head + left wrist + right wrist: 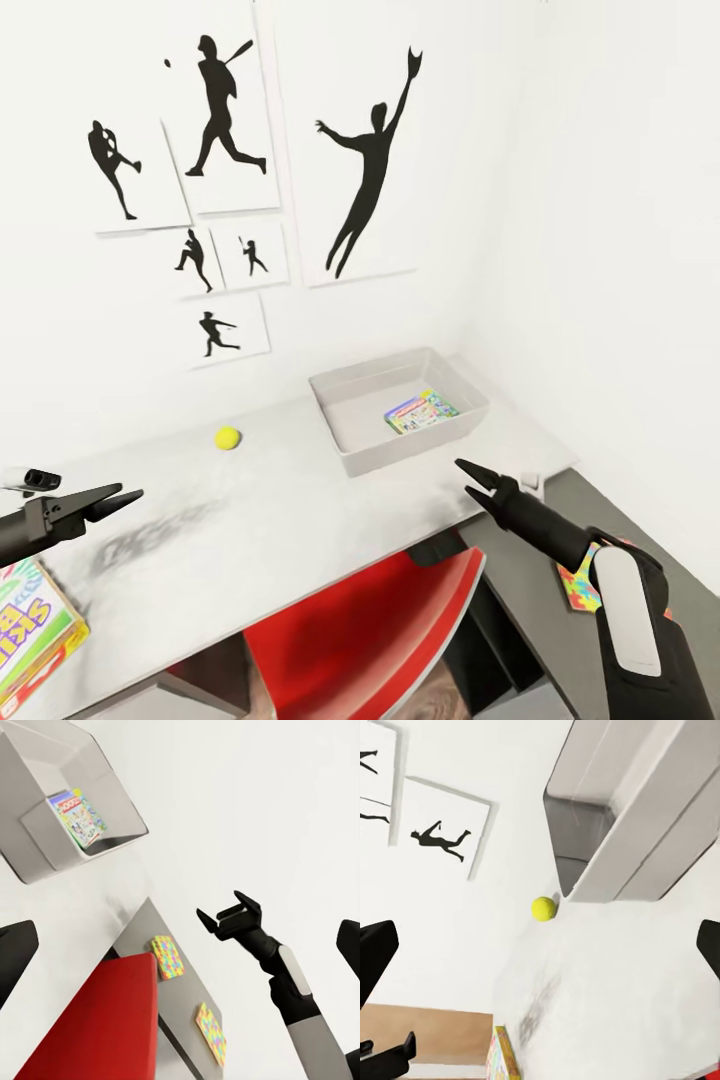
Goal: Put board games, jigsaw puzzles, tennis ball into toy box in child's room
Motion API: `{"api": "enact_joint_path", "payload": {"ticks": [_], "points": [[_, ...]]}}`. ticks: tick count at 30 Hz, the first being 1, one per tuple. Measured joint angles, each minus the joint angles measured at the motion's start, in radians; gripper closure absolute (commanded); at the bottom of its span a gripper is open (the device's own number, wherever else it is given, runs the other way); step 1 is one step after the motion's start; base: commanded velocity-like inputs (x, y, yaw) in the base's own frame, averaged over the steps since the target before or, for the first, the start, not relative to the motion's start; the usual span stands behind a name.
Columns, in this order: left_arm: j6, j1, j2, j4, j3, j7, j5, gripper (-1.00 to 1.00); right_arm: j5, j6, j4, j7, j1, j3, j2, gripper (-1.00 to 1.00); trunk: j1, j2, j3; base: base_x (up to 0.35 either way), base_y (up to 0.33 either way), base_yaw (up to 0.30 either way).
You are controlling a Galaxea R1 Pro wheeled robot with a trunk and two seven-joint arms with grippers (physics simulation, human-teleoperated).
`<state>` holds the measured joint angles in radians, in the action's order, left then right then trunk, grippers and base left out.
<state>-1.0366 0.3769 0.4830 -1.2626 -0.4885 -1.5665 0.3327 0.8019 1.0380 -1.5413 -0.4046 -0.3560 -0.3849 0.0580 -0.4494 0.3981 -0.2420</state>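
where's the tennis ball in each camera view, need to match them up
Head view: the small yellow-green tennis ball lies on the light grey tabletop, left of the light grey rectangular toy box.
Left wrist view: the ball is not in this picture; the toy box is.
Right wrist view: the ball sits mid-frame, close beside the toy box corner.
Shared landmark: the toy box.

Tennis ball (227, 437) left of toy box (345, 448) on table (290, 510).
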Motion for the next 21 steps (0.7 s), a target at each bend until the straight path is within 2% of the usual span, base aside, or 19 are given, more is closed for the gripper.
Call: {"api": "enact_joint_path", "payload": {"ticks": [9, 21], "points": [[0.000, 0.000, 0.001, -0.002, -0.006, 0.000, 0.000, -1.00, -0.005, -0.065, 0.000, -0.085, 0.000, 0.002, -0.002, -1.00, 0.000, 0.000, 0.011, -0.001, 0.000, -0.168], [0.000, 0.000, 0.004, -0.011, -0.007, 0.000, 0.001, -1.00, -0.006, -0.076, 0.000, -0.112, 0.000, 0.006, -0.002, -1.00, 0.000, 0.000, 0.028, 0.000, 0.000, -0.180]]}}
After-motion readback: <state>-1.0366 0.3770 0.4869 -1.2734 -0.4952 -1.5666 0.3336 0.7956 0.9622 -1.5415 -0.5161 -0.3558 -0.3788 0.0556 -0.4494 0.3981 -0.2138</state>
